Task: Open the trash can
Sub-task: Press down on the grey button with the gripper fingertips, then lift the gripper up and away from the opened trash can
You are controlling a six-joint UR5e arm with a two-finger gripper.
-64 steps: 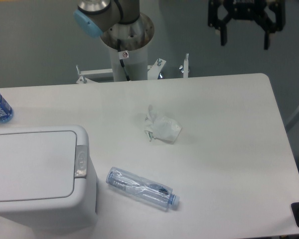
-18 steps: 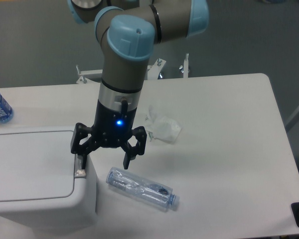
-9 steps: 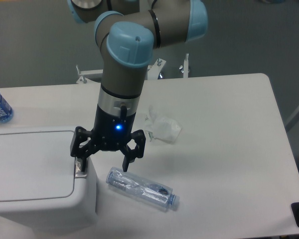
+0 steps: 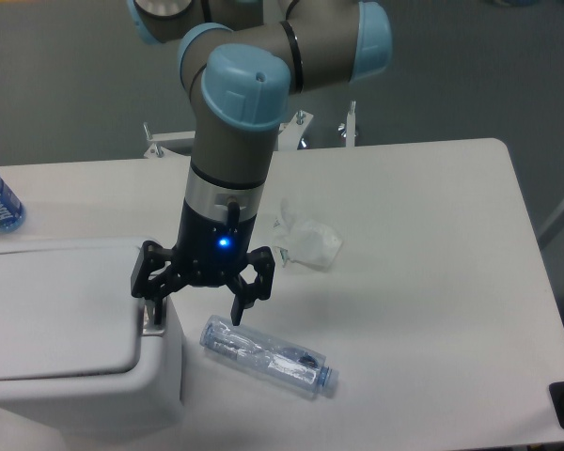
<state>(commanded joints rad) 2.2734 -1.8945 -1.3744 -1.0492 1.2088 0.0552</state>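
Since grey latch sits on trash can rim at bench's near-left corner, pressing it with one tip of gripper, fingers wide, holding nothing.

The arm comes in from the top of the view, bends at a blue-capped joint and drops its wrist straight down. A blue light glows on the black wrist housing. The gripper points downward with its two fingers spread wide apart (nothing sits between them). The left-hand finger in the view hangs about level with the other finger, which is bare at its tip.
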